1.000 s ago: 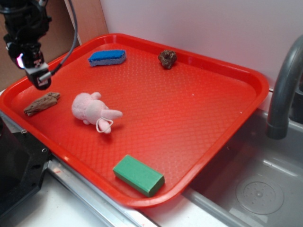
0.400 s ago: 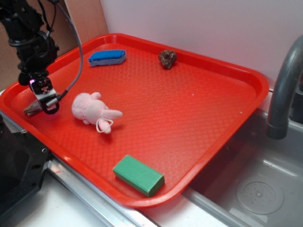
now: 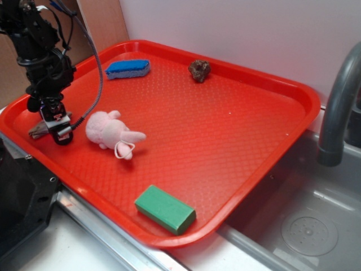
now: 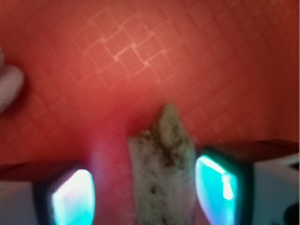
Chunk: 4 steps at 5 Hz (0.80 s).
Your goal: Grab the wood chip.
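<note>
We see our gripper point(image 4: 150, 192) open, low over the red tray point(image 4: 150, 61). The wood chip point(image 4: 162, 173) lies between the fingers point(image 4: 220, 187), closer to the right one.

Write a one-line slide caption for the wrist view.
Open jaws straddle the wood chip on the red tray.

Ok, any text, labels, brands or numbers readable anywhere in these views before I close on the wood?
None. No readable writing on the red tray, blue sponge, green block, pink plush, wood chip or claw.
</note>
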Available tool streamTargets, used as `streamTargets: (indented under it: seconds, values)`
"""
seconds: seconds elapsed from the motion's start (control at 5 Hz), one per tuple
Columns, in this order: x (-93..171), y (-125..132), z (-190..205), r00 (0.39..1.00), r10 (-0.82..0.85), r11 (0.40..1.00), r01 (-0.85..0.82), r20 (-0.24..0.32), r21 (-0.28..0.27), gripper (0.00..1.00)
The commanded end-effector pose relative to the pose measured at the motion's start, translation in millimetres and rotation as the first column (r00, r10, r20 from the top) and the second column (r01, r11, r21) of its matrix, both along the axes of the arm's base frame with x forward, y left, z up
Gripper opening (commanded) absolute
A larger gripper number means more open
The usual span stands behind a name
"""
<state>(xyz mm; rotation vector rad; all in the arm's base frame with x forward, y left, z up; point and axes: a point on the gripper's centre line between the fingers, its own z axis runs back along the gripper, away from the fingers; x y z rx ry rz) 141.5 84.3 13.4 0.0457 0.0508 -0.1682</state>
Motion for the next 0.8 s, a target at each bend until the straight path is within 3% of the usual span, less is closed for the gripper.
streamTargets:
  seconds: [0.0, 0.2, 0.4, 0.6]
  values:
    - [0.7, 8.4, 10.7, 1.000, 0.008, 1.000, -0.008, 0.030, -0.020, 0.00]
    - [0.1, 8.8, 16.0, 0.999, 0.024, 1.000, -0.023, 0.036, -0.015, 0.00]
    - [20.7, -2.6, 66.6, 0.983, 0.150, 0.987, -0.155, 0.103, 0.042, 0.00]
    - [56.5, -32.2, 118.2, 0.953, 0.248, 0.964, -0.260, 0.173, 0.049, 0.00]
